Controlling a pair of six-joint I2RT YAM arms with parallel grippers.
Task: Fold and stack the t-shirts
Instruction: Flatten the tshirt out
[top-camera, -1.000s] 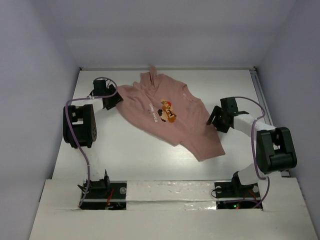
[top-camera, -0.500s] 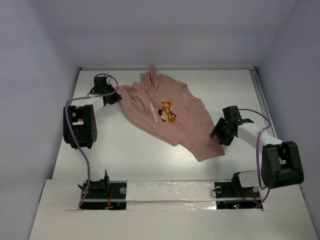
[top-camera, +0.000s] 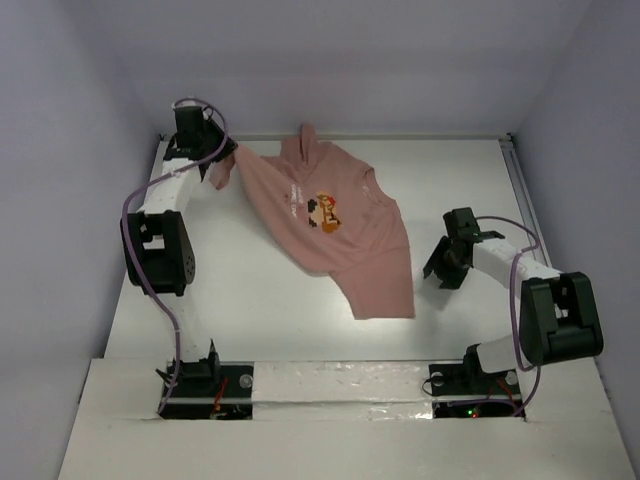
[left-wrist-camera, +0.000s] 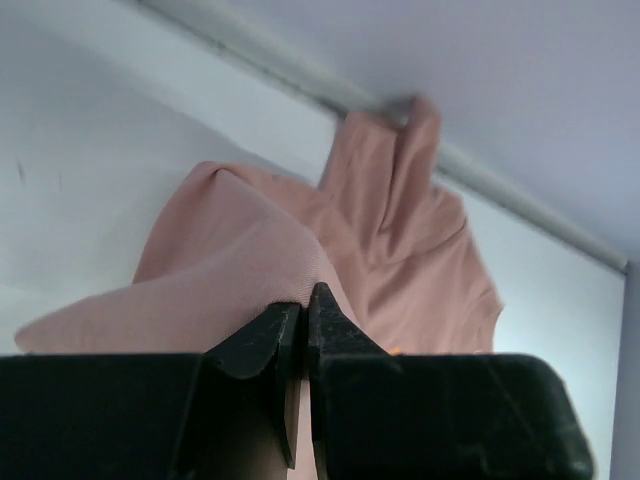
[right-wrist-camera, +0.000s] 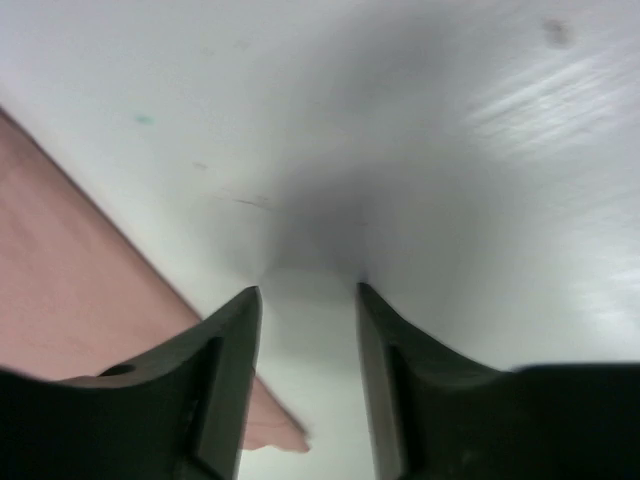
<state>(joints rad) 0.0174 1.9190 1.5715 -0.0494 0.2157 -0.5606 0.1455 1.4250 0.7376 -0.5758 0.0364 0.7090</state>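
Pink t-shirt (top-camera: 350, 240) — one only — pinched by left end effector (left-wrist-camera: 305, 298); right end effector (right-wrist-camera: 308, 292) spread, empty, beside it

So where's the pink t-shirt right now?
Top view: t-shirt spread on the table, far-left corner pinched in the left gripper, right gripper just beside its near hem.

The left arm (top-camera: 165, 192) stretched toward the far-left corner, its left gripper (top-camera: 222, 165) raised and pinched tight on the t-shirt (top-camera: 345, 235); the right arm (top-camera: 500, 262) sat folded low, the right gripper (top-camera: 443, 272) pointing down, jaws parted, empty.
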